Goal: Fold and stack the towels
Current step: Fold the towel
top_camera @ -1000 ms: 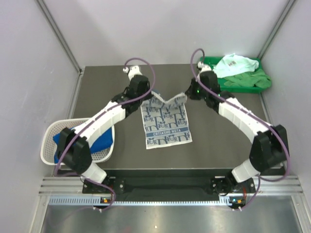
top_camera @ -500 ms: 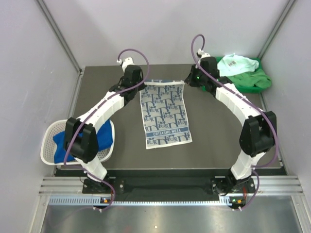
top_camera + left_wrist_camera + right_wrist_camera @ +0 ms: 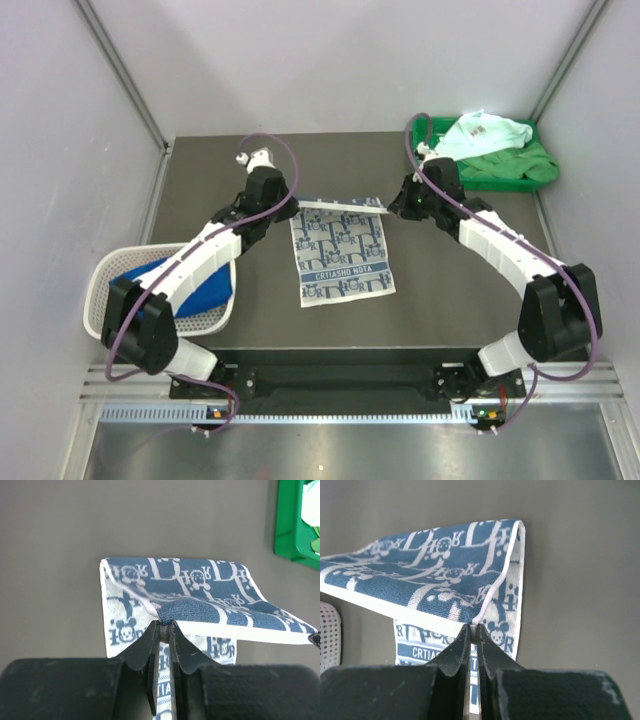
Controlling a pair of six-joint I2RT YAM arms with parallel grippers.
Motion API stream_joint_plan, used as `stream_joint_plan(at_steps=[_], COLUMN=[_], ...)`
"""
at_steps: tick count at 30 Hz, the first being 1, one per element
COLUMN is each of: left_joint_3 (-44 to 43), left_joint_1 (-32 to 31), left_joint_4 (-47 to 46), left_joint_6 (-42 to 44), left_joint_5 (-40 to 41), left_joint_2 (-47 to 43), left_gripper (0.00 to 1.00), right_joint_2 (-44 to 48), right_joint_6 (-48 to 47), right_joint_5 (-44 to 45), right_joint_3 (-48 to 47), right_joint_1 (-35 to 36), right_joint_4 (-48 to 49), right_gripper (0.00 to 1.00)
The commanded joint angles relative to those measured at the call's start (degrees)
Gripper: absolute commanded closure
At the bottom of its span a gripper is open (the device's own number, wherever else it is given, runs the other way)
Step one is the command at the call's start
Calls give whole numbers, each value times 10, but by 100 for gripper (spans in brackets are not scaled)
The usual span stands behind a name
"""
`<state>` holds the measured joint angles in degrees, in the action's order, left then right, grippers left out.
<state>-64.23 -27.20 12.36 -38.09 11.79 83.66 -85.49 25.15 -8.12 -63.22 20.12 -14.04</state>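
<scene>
Mid-fold at table centre on the logo-print towel [image 3: 343,262]: far corners pinched tight in left gripper [image 3: 164,626] and right gripper [image 3: 471,628], far edge raised above the flat near half. Yet to fold, by the look: mint towel [image 3: 490,130] and green towel [image 3: 500,160] heaped in green tray [image 3: 510,182]; blue towel [image 3: 200,290] in basket [image 3: 95,300].

Printed towel [image 3: 200,612]: runs off the right edge of the left wrist view and off the left edge of the right wrist view.
Green tray [image 3: 295,525]: cut by the left wrist view's top right corner.
White basket [image 3: 327,625]: only a sliver at the right wrist view's left edge.
Blue towel [image 3: 205,292]: partly covered from above by the left arm [image 3: 195,262].
Left end effector [image 3: 164,624] and right end effector [image 3: 471,626]: fingertips masked by the wrists from above.
Mint towel [image 3: 485,135], green towel [image 3: 505,165]: folds too small to tell.
</scene>
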Motion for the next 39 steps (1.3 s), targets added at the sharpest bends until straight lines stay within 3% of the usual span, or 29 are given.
stream_joint_plan(at_steps=[1, 21, 39], left_joint_3=[26, 118, 236], left_joint_1=[-6, -57, -92], left_joint_4=[-21, 0, -12], left_joint_6=[-11, -47, -98], left_joint_5=[24, 53, 35], left_joint_2=[-49, -148, -179], left_gripper=[100, 100, 100], right_joint_2=[51, 181, 221], right_joint_6=[3, 15, 20], right_joint_5=[17, 28, 30], right_joint_3=[23, 135, 257], right_joint_1=[-2, 10, 24], right_joint_4=[24, 9, 38], right_gripper=[100, 100, 100])
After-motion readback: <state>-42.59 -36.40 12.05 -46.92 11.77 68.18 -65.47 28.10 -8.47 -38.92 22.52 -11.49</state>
